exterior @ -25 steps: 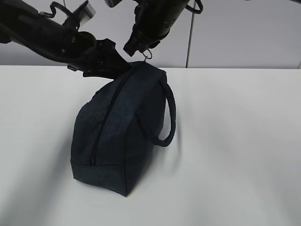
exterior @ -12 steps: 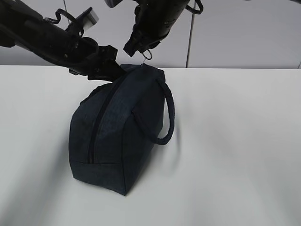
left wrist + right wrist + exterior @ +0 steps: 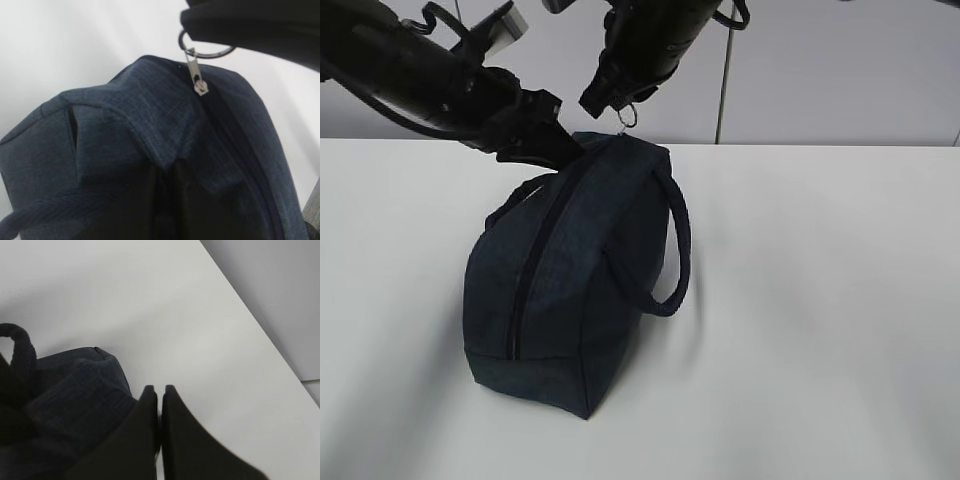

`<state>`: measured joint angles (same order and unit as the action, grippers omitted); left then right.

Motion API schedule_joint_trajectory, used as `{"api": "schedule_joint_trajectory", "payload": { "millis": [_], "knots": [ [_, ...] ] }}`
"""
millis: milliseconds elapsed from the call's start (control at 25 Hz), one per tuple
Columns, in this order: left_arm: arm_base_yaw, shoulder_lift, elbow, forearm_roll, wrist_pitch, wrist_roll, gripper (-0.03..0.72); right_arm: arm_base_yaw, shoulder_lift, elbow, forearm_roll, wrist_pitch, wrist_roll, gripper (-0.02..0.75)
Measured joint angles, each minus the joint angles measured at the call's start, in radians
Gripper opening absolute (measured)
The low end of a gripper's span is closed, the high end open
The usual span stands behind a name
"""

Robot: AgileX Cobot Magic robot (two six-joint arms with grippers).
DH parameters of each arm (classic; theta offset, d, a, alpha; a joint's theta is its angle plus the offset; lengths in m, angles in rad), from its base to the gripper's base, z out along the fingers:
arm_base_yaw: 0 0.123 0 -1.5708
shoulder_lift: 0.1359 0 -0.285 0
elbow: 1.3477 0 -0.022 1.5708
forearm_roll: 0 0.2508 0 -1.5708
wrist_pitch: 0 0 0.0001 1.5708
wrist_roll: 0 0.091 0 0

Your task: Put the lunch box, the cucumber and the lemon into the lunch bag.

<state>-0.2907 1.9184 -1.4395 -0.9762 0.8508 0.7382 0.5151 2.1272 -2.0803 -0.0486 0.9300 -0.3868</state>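
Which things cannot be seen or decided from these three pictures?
- Lunch bag contents: the zipper looks shut in the exterior view, so the inside is hidden.
- Lunch box, cucumber, lemon: in no view.
- Left claw: its tips are hidden against the dark fabric in the exterior view and blurred at the bottom of the left wrist view.
- Ring pull: the right claw covers its top; the right wrist view hides the ring.

This looks like a robotics lab or test room. A plain, smooth white worktop (image 3: 820, 300) runs wide and nearly bare around the boxy dark navy fabric lunch bag (image 3: 570, 290). Behind the bag stands a flat pale grey panelled wall (image 3: 840, 70) with one thin vertical seam, and two black robot arms (image 3: 420, 80) reach in above it.
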Motion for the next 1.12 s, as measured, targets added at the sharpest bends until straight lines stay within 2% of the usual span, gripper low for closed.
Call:
{"api": "schedule_joint_trajectory", "payload": {
  "millis": [560,1120],
  "knots": [
    [0.000,-0.078,0.000,0.050,0.134,-0.010,0.020,0.000,0.000,0.000,0.015,-0.047,0.000,0.000],
    [0.000,-0.143,0.000,0.074,0.194,-0.038,0.020,0.006,-0.004,0.000,0.049,-0.074,0.002,0.000]
  ]
}}
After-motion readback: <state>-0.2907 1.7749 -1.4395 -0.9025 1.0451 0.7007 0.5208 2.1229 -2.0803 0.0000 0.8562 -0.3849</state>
